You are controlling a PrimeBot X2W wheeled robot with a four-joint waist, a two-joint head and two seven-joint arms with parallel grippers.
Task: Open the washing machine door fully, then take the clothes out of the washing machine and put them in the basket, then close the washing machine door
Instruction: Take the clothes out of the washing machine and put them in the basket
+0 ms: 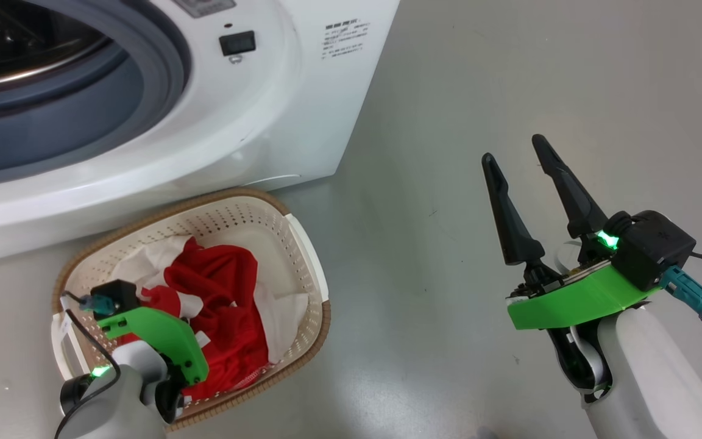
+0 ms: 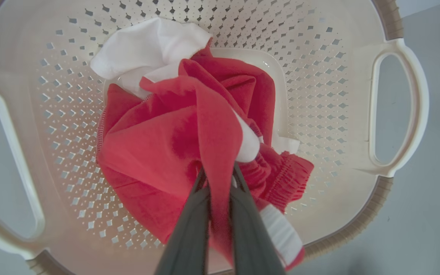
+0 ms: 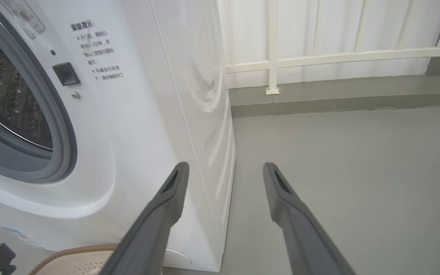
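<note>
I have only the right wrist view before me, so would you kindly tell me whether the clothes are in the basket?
Observer: Yes, the red and white clothes lie bunched inside the basket.
Operator: Thank you. Is the left gripper open above them?
Observer: No, the left gripper is shut on a fold of the clothes, as the left wrist view shows.
Operator: Are the basket's handles free of cloth?
Observer: Yes, both white side handles are bare. The clothes sit in the middle of the basket.
</note>
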